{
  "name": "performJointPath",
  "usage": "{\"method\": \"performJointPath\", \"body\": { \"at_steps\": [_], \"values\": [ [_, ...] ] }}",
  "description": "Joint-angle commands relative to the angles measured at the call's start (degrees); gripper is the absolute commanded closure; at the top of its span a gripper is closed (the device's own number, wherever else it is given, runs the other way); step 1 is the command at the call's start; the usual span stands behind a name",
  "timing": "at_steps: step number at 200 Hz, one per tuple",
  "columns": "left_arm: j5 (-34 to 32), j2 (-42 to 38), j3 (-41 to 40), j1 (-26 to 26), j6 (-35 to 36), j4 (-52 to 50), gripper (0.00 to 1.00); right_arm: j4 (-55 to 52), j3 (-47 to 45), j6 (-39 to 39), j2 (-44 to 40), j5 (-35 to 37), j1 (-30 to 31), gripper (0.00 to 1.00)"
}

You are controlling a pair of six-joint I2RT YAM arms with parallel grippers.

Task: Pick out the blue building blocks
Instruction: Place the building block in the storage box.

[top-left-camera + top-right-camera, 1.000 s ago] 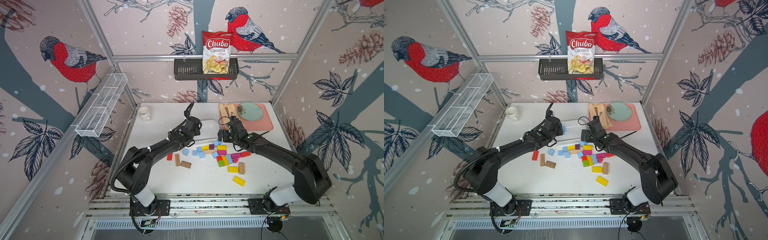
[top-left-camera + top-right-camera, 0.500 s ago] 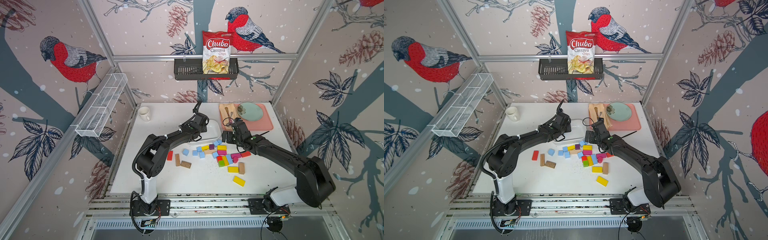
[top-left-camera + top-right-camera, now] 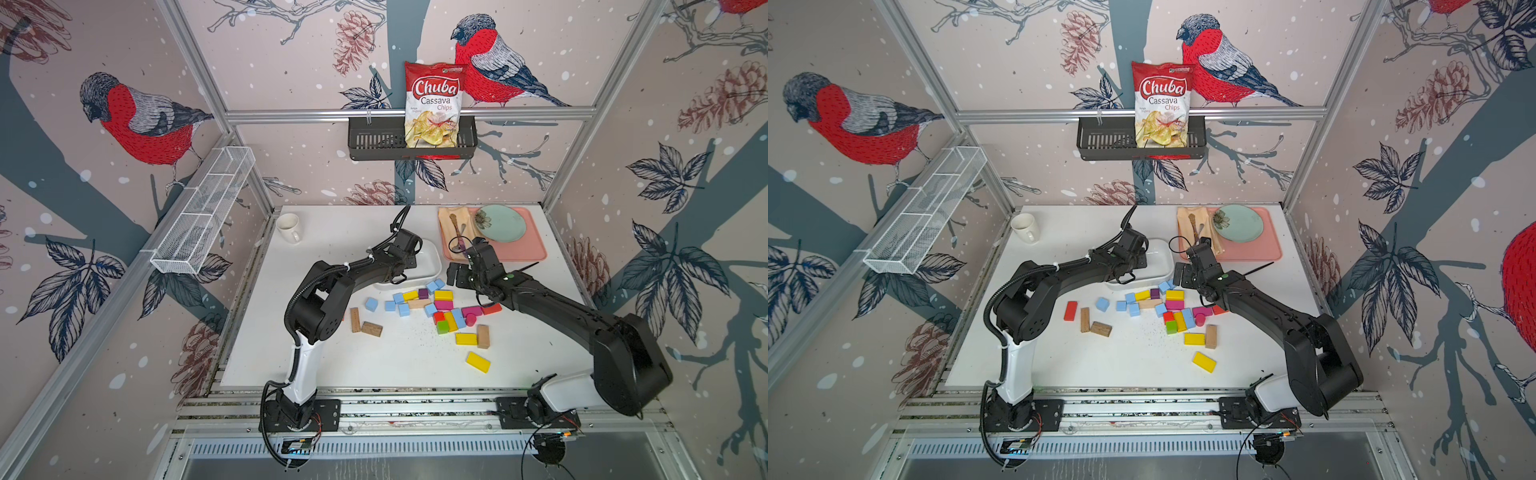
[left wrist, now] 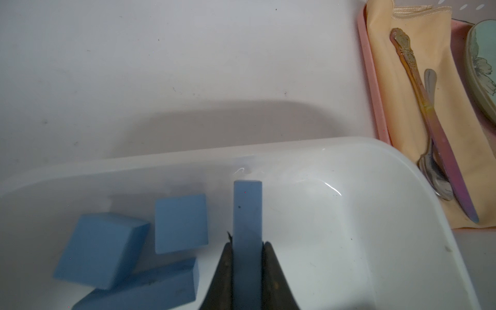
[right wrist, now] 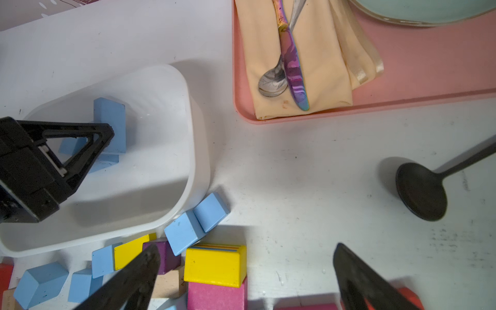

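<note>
Mostly the left arm [image 3: 332, 284] moved. A second ago the left gripper [image 4: 247, 245] was at the left end of the white tub [image 4: 349, 150]. Half a second ago it was over the tub. Now it's down inside, jaws clamped on the blue bar [image 4: 247, 209] it carried in, bar tip near the tub's far wall. The arm folded meanwhile: elbow came up and in over the table's [image 3: 332, 224] left edge, lower link now near upright.
</note>
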Motion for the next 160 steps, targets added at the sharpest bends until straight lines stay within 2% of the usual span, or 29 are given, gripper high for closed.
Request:
{"method": "performJointPath", "body": {
  "at_steps": [1, 16, 41, 56, 106, 160],
  "values": [
    [-1.36, -0.02, 0.33, 0.17, -0.92, -0.3, 0.84, 1.15, -0.17, 0.16, 0.31, -0.65, -0.22, 0.0],
    [-1.57, -0.21, 0.27, 0.17, -0.92, -0.39, 0.76, 1.15, -0.27, 0.17, 0.42, -0.75, -0.32, 0.01],
    [-1.44, -0.78, 0.18, 0.12, -0.91, -0.14, 0.57, 1.24, -0.43, 0.16, 0.4, -0.75, -0.48, 0.01],
    [-1.43, -1.25, 0.18, 0.17, -0.76, -0.04, 0.52, 1.24, -0.49, 0.16, 0.4, -0.77, -0.5, 0.0],
    [-2.11, -7.25, -1.2, 0.16, 1.38, 0.57, 0.44, 0.81, -0.61, -0.01, -0.35, -1.1, -0.59, 0.0],
    [-4.18, -20.79, -11.98, 0.26, 4.17, 4.55, 0.36, 0.63, 0.04, -1.36, -0.69, -2.98, -0.37, 0.01]
  ]
}}
